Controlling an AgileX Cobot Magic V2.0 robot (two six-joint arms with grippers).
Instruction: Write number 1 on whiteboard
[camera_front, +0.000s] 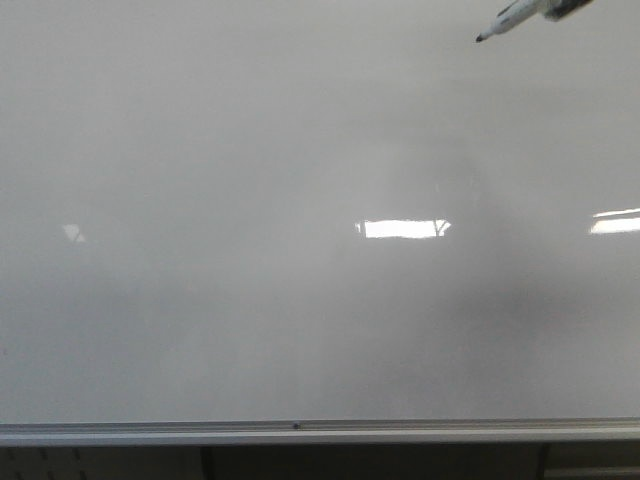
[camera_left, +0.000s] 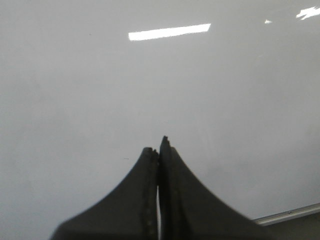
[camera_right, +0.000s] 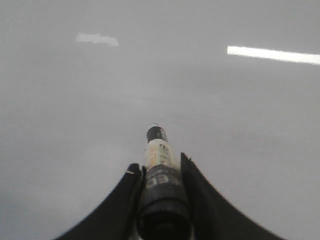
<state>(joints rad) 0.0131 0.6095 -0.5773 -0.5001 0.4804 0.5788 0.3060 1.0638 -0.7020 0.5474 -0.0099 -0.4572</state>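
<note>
The whiteboard (camera_front: 250, 200) fills the front view, glossy pale grey, with a silver rail (camera_front: 320, 430) along its lower edge. No black stroke of a number 1 shows on it. A black-tipped marker (camera_front: 515, 18) enters at the top right of the front view, its tip pointing down-left just off the board. My right gripper (camera_right: 159, 167) is shut on the marker (camera_right: 159, 155), which sticks out toward the board (camera_right: 100, 100). My left gripper (camera_left: 159, 147) is shut and empty in front of the board (camera_left: 100, 90). The left gripper does not show in the front view.
Bright rectangular light reflections lie on the board (camera_front: 403, 228), (camera_front: 615, 222). The rail also shows at the corner of the left wrist view (camera_left: 290, 214). A dark strip runs below the rail (camera_front: 320, 462).
</note>
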